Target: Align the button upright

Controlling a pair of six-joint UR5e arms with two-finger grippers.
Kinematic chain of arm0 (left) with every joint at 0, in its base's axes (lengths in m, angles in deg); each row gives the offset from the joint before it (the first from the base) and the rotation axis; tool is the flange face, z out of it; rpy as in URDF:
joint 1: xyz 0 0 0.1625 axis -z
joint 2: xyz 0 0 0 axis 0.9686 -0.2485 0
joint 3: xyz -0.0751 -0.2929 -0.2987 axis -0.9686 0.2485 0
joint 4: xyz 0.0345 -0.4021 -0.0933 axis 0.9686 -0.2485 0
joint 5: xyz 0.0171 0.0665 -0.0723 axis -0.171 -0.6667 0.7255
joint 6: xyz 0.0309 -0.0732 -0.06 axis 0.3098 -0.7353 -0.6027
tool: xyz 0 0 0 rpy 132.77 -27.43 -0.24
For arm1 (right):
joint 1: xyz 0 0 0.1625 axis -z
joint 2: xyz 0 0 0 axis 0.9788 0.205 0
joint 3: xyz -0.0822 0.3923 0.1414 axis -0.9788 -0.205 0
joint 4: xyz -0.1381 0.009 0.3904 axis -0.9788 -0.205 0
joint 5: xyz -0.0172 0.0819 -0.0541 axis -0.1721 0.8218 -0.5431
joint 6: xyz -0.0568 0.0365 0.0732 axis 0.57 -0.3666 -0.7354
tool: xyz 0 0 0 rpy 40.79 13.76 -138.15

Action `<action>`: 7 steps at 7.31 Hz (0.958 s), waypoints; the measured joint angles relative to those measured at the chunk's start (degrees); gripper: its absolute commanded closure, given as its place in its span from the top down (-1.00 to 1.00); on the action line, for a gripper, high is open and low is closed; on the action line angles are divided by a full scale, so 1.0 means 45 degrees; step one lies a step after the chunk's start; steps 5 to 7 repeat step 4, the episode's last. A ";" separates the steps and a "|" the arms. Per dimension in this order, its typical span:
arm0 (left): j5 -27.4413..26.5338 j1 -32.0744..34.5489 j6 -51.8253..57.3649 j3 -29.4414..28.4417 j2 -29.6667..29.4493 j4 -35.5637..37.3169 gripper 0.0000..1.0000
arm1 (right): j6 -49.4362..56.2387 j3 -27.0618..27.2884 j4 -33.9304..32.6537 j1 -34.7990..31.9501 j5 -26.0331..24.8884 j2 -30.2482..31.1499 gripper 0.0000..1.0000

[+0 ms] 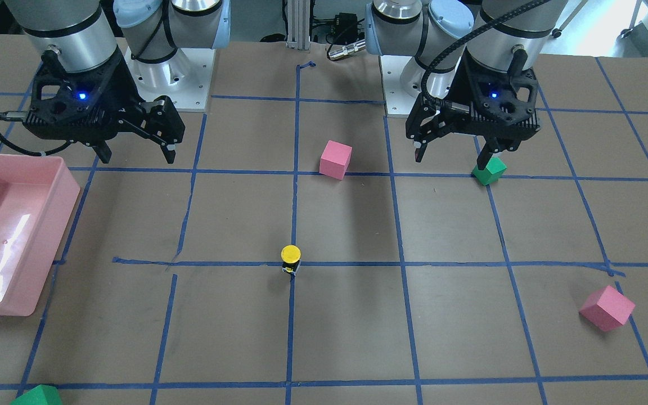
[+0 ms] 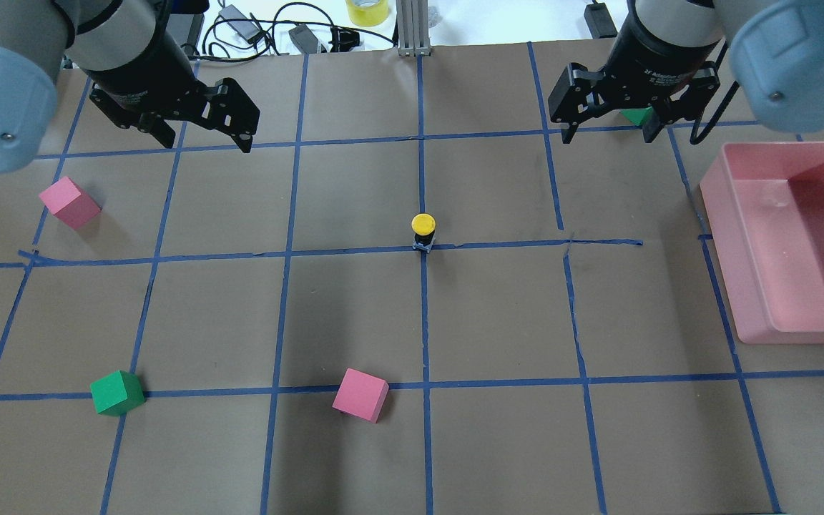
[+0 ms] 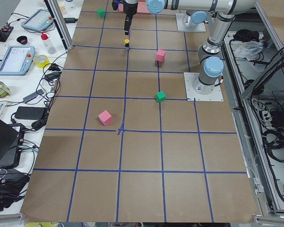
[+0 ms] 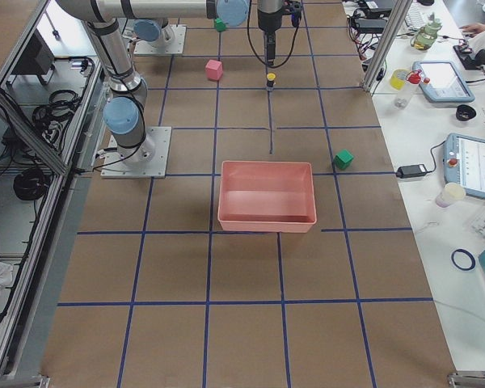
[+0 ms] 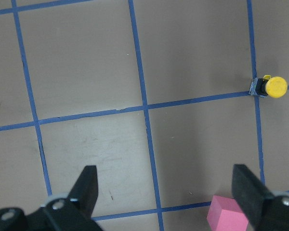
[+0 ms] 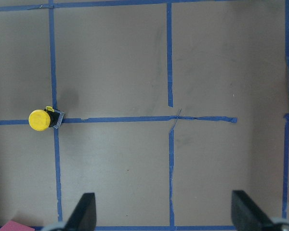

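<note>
Right now the button (image 2: pixel 423 227) stands upright, yellow cap on top, where blue tape (image 2: pixel 498 244) lines cross mid-surface (image 2: pixel 355 315). Left hand (image 2: pixel 206 141) & right hand (image 2: pixel 607 136) both spread wide, holding nothing, well apart from it

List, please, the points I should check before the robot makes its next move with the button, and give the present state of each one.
1. The button stands upright with its yellow cap on top: ok.
2. The left gripper is open and holds nothing: ok.
3. The right gripper is open and holds nothing: ok.
4. Both grippers are well apart from the button: ok.
5. The nearest pink cube does not touch the button: ok.
6. The button's base sits fully flat: cannot tell, because it is too small in every view.
</note>
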 measured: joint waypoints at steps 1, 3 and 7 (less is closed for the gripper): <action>-0.0018 0.0000 0.0011 0.0001 0.0007 0.0000 1.00 | -0.0009 0.0003 0.0000 -0.0005 0.0019 0.0003 1.00; -0.0039 0.0000 0.0026 0.0001 0.0036 0.0000 1.00 | -0.0013 0.0004 -0.0064 -0.0007 0.0039 -0.0002 1.00; -0.0042 -0.0006 0.0028 0.0001 0.0049 0.0000 1.00 | -0.0013 -0.0003 -0.0085 -0.0007 0.0017 -0.0004 1.00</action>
